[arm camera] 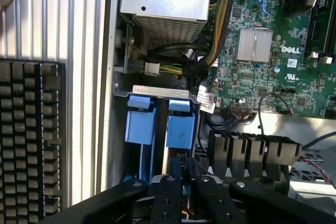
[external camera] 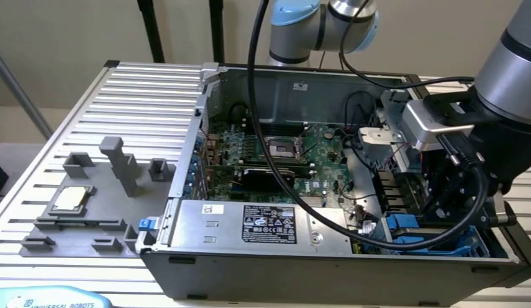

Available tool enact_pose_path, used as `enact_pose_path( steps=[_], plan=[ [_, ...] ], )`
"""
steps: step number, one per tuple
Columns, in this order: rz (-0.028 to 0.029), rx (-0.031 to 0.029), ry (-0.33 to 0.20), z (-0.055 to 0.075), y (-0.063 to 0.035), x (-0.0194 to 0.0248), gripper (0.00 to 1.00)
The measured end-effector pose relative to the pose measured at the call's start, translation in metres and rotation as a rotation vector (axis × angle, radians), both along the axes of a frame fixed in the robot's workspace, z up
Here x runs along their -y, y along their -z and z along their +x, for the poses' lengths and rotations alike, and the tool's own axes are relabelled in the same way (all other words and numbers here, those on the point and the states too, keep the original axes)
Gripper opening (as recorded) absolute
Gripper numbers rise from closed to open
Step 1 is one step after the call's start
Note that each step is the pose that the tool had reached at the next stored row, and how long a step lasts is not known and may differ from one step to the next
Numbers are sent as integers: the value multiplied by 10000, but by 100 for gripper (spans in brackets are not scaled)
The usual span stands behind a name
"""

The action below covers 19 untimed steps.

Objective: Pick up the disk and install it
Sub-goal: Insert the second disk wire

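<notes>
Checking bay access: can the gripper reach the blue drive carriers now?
Probably yes: the gripper sits inside the open case, close to the blue carriers, with nothing visibly between them.

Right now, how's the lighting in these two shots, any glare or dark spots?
Exterior view: even room light, the ribbed table bright, the case corner under the gripper shadowed. Wrist view: the metal rail beside the keyboard glares pale, the motherboard is clearly lit, and the blue drive carriers sit above a dark bay.
</notes>
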<state>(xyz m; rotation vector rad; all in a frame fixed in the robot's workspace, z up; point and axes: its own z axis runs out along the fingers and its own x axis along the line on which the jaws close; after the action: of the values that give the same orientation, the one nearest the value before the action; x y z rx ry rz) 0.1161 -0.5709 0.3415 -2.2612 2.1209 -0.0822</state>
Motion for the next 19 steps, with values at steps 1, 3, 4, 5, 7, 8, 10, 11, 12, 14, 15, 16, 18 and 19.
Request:
enact_pose_path(
  steps=[1, 3, 4, 5, 7, 8, 10, 11, 12, 14, 15, 16, 18, 19],
  plan=[
    [0, 0, 0, 2, 0, 0, 16],
    [1, -1, 0, 7, 0, 1, 16],
    [2, -1, 0, 10, 0, 2, 16],
    [3, -1, 1, 12, 0, 2, 16],
    [6, -2, 1, 19, -1, 2, 16],
    [9, -2, 0, 23, -1, 2, 16],
    [14, 0, 1, 24, -1, 2, 16],
    [15, 0, 0, 25, 0, 2, 16],
    [15, 0, 0, 25, 0, 2, 16],
    [16, 0, -2, 24, -1, 3, 16],
    [18, 1, -2, 23, -4, 5, 16],
    [20, 1, -2, 22, -8, 6, 16],
    [17, 1, -1, 20, -23, 8, 16],
    [16, 0, -1, 19, -31, 8, 16]
  ],
)
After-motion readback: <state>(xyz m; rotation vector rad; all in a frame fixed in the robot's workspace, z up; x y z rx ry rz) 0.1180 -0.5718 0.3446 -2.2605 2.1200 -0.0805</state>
